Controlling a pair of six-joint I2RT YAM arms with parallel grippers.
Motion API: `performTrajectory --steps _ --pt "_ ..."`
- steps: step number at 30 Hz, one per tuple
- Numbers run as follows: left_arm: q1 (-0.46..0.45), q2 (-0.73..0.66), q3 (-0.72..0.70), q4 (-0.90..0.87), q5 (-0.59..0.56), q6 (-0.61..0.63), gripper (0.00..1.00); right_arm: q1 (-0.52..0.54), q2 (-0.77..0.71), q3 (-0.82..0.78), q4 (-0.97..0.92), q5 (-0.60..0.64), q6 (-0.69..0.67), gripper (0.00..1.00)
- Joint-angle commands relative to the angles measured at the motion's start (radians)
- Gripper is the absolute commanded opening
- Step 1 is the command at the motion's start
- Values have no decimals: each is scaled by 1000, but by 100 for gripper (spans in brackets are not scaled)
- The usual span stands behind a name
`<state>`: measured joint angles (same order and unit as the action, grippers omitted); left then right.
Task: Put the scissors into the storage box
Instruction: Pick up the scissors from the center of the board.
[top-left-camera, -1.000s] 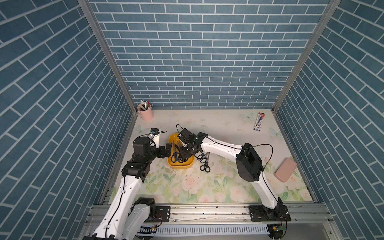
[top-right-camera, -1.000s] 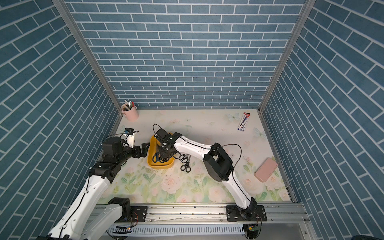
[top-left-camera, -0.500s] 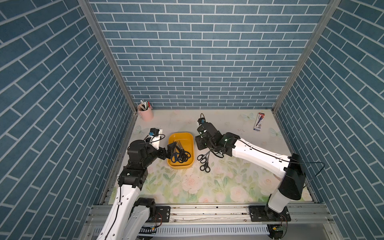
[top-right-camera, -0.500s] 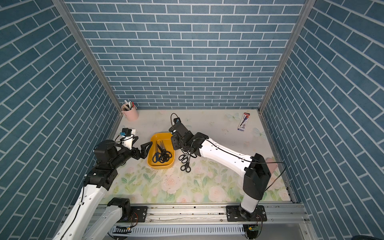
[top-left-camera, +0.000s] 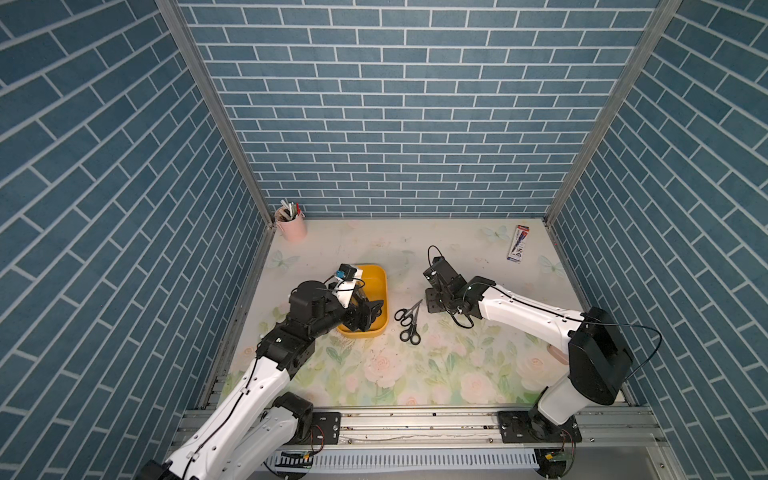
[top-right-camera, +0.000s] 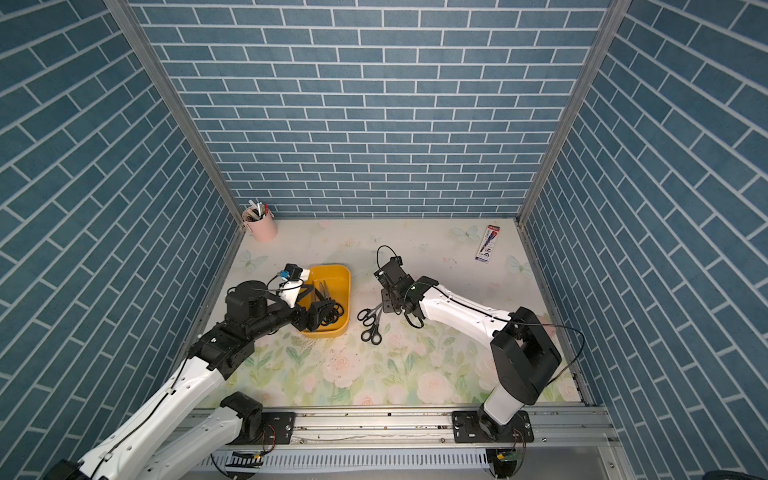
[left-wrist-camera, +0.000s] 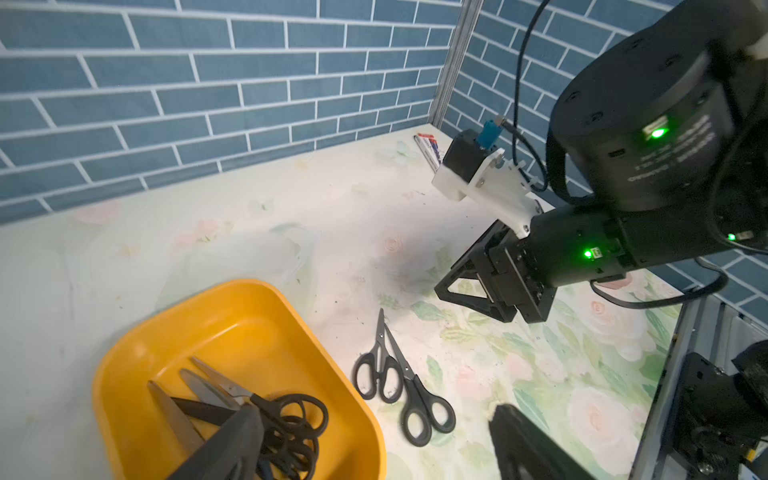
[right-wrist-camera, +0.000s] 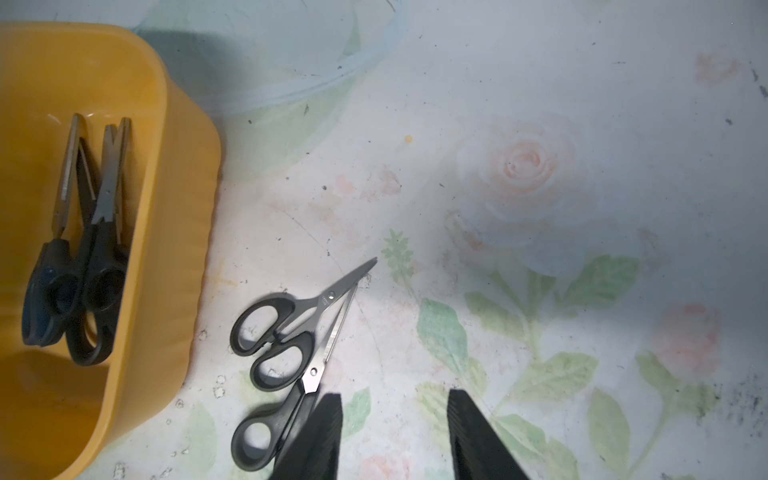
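Our left end effector (top-left-camera: 368, 312) hangs over the near end of the storage box (top-left-camera: 376, 282), its jaws spread wide with nothing between them, well above the several pairs of scissors (left-wrist-camera: 270, 411) heaped inside the box with their handles toward that near end. Just to the right of the box we see two more pairs (top-left-camera: 409, 321) lying overlapped on the tabletop (top-left-camera: 415, 374), and our right end effector (right-wrist-camera: 392, 415) hovers beside them, part open and empty. Well beyond the box's far left corner stands a pink pen cup (top-left-camera: 293, 229).
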<state>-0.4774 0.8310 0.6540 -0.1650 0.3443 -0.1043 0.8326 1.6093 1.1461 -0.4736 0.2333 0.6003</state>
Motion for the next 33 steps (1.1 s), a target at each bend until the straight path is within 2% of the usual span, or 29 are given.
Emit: performTrajectory --steps 1,3,7,11,14,16,18,20,23,26,28,30,33 --pt "-121 48 29 16 -158 -162 93 -25 -51 -49 7 27 41 46" --pt "-207 94 56 -9 -279 -249 94 -24 -93 -90 52 47 21 46" --pt "-315 214 146 -130 -418 -403 92 -24 -245 -262 230 75 -24 48" --pt "-381 382 265 -261 -444 -451 87 -17 -325 -408 352 103 -132 54" --pt "-430 514 348 -325 -443 -461 84 30 -329 -437 378 136 -282 57" --pt "-444 574 367 -319 -422 -472 83 83 -353 -479 428 180 -369 58" --pt "-446 612 368 -291 -382 -483 82 108 -416 -552 502 164 -421 61" --pt "-446 655 381 -289 -373 -490 82 112 -509 -628 569 123 -441 64" --pt "-446 726 400 -299 -335 -473 76 114 -672 -739 641 115 -447 67" --pt "-451 796 424 -310 -300 -449 70 115 -820 -811 640 158 -451 69" --pt "-457 829 435 -308 -289 -440 70 112 -890 -847 637 126 -466 74" --pt "-460 861 457 -318 -287 -435 70 115 -924 -866 634 73 -469 74" --pt "-461 905 486 -337 -289 -428 66 115 -922 -880 623 65 -438 74"
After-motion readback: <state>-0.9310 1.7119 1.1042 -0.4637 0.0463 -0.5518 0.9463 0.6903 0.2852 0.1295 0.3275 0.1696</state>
